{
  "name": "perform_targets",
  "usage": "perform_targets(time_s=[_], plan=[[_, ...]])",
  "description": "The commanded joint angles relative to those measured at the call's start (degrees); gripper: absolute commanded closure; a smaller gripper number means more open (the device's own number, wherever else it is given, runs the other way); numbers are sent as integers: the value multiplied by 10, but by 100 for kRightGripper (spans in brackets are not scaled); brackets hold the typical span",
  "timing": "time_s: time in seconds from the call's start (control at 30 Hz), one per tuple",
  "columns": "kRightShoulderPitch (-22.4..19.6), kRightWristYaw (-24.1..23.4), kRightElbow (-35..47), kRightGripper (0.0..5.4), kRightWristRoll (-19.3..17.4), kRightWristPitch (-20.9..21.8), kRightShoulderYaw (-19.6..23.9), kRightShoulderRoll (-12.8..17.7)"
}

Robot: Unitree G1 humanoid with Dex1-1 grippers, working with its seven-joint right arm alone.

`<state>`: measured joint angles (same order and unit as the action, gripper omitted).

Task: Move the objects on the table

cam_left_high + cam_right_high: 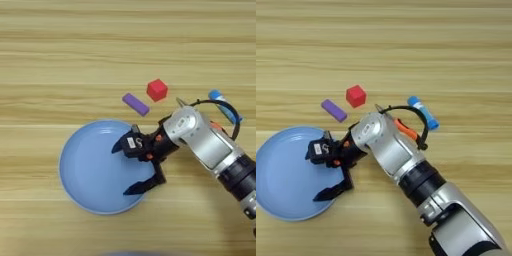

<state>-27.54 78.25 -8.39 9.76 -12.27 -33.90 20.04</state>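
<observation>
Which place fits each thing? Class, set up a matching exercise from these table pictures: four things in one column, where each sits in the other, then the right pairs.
Things:
1 red cube
2 purple block
3 blue tube
4 gripper

Places:
A over the light-blue plate
B right of the forearm, on the table
C furthest from the robot
D between cube and plate

Pairs: 1-C, 2-D, 3-B, 4-A

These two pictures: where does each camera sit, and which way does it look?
Left eye view: on the head, looking down on the table; shows the right arm's open pincer over the plate.
Right eye view: beside it, reaching further right; shows more forearm.
Both share the red cube, purple block and blue tube.
</observation>
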Motion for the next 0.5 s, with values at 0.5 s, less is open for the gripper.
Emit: perform_targets(time_s=[0.5], plan=[[12, 26, 77, 6, -19, -22, -13, 48]])
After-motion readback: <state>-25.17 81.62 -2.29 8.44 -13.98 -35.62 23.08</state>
